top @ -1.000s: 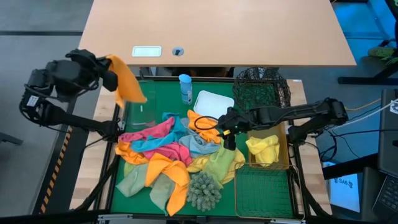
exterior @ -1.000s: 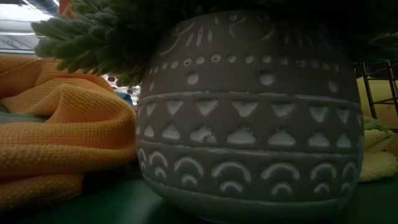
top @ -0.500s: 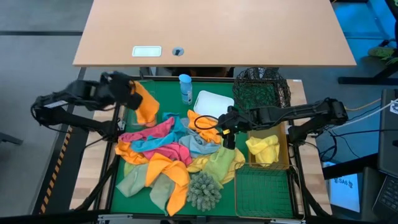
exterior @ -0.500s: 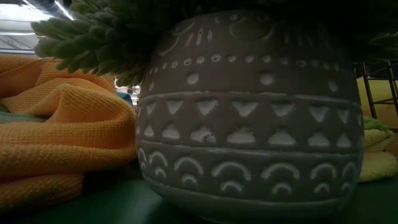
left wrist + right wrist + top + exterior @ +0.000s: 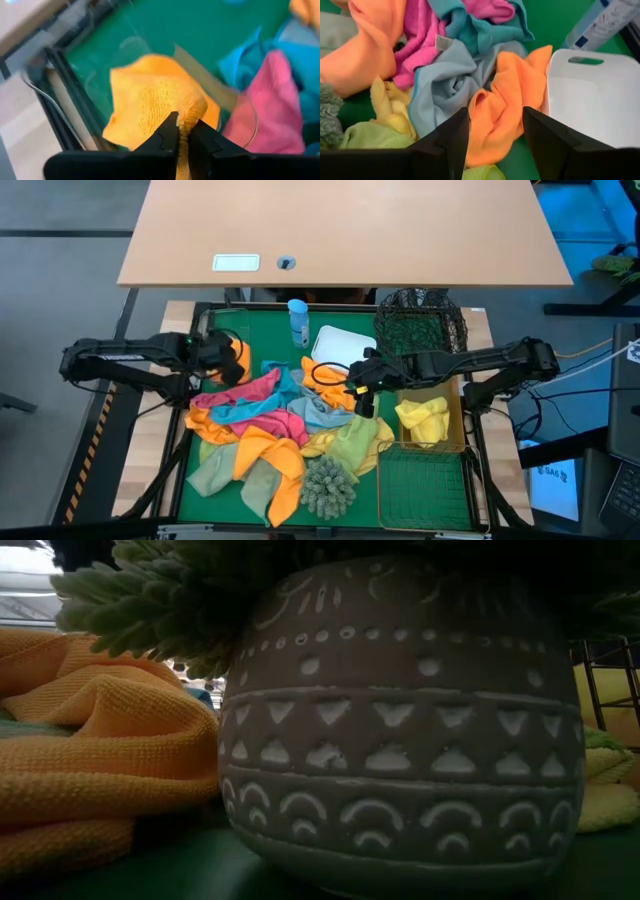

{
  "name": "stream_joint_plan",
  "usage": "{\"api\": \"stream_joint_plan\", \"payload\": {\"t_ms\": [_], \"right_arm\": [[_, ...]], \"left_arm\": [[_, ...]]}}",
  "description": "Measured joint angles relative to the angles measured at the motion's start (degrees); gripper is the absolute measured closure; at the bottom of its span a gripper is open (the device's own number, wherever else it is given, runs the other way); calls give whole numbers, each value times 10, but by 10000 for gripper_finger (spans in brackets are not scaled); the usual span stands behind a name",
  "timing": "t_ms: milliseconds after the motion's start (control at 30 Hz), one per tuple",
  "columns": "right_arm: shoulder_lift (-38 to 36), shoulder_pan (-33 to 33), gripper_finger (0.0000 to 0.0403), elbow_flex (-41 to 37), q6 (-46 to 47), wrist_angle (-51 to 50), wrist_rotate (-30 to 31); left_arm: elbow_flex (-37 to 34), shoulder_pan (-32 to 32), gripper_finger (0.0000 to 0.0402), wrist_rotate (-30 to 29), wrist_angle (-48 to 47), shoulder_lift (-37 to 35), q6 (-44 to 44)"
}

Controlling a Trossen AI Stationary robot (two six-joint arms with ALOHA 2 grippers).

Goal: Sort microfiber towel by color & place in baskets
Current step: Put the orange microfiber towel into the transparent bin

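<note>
Green matting carries a heap of soft, limp, fuzzy towels, light enough to lift by any pinched fold, while the left gripper pinches an orange towel over the clear tub and the right gripper hovers wide above another orange cloth.
</note>
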Motion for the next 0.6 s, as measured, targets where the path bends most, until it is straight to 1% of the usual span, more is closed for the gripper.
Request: {"api": "stream_joint_plan", "payload": {"t_ms": [100,233,400,500,600], "right_arm": [[0,0,219,0,-14,14,0],[0,0,219,0,-17,25,0],[0,0,219,0,-17,34,0],[0,0,219,0,-17,39,0],[0,0,219,0,-17,39,0]], "left_arm": [[-21,0,376,12,6,0,-5],[-32,0,360,12,6,0,-56],[-33,0,329,3,1,0,-112],[-33,0,317,1,5,0,-116],[-33,0,315,0,12,0,-116]]}}
